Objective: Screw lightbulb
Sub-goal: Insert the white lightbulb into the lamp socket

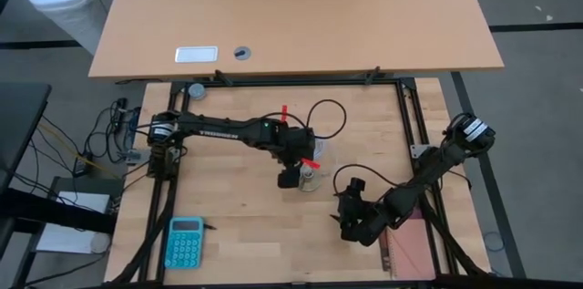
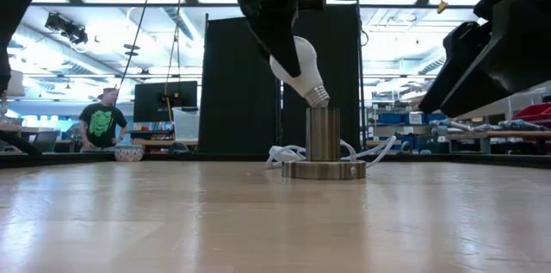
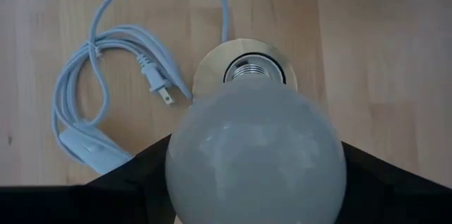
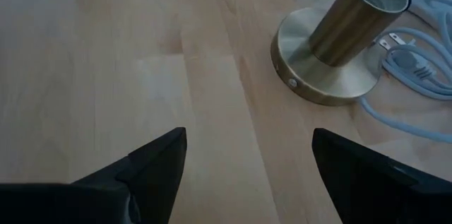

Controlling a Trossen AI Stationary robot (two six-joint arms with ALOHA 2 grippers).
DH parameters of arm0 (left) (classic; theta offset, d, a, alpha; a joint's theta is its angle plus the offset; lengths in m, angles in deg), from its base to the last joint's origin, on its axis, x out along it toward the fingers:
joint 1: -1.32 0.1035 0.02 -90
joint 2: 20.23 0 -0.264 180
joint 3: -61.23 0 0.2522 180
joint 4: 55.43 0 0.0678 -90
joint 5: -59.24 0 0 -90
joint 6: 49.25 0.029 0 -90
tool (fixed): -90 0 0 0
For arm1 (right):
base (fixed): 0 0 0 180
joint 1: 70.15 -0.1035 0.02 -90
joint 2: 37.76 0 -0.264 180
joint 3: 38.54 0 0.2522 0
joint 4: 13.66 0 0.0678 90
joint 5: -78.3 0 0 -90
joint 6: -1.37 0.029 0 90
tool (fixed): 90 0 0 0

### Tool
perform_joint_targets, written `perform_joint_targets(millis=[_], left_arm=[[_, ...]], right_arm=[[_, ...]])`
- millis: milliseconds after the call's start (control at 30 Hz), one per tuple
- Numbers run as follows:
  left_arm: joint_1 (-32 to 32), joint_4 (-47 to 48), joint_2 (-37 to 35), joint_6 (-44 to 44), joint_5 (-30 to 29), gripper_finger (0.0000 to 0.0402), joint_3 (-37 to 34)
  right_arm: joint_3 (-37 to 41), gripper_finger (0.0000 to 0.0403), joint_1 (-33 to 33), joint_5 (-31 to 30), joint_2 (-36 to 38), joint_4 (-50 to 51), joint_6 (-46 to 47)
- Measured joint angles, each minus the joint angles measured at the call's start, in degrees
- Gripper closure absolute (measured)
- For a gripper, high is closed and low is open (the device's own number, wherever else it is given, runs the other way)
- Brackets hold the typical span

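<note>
My left gripper (image 3: pixel 254 150) is shut on the white lightbulb (image 2: pixel 297 65), above the brass socket (image 2: pixel 323 135). The socket is an upright tube on a round flat foot, standing mid-table (image 1: pixel 310 180). The bulb is tilted, and its grey screw base (image 2: pixel 318 96) points down at the tube's open mouth (image 3: pixel 254 68), just over its rim. I cannot tell whether they touch. My right gripper (image 4: pixel 247 174) stands open above bare wood, a little way from the socket (image 4: pixel 328 47) and toward the table's near right (image 1: pixel 351 221). My left gripper pinches the bulb's globe at its widest part (image 3: pixel 180 160) between its two fingers (image 3: pixel 141 178), one on each side. The fingers come from above, slanting down. The bulb hangs below them clear of the table, tilted, with its screw base lowest, over the socket's mouth.
The socket's pale cable (image 3: pixel 92 83) lies coiled beside its foot, with the plug (image 3: pixel 159 86) and an inline switch (image 3: pixel 88 150). A teal calculator (image 1: pixel 185 242) lies at the near left. A black frame (image 1: pixel 401 107) borders the work area. A person (image 2: pixel 102 122) stands far behind.
</note>
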Motion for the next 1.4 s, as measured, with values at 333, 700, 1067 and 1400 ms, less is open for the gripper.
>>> perform_joint_targets(millis=[333, 700, 1067, 1400], left_arm=[[0.5, 1.3, 2.8, 1.4, 1.4, 0.0126, 2.2], [0.4, 3.2, 3.4, 2.9, 1.2, 0.0126, 2.7], [0.4, 3.3, 3.4, 3.4, 0.9, 0.0126, 2.8], [0.5, 3.8, 3.4, 3.4, 0.9, 0.0126, 2.8]], right_arm=[[2.6, 0.0096, 5.1, -0.4, 0.0, -9.5, -6.9], [18.4, 0.0096, 10.2, -1.7, 0.0, -42.3, -16.0], [19.5, 0.0096, 19.4, 11.9, 0.0, -51.0, -23.9], [19.5, 0.0096, 21.4, 15.2, 0.0, -54.8, -26.5]])
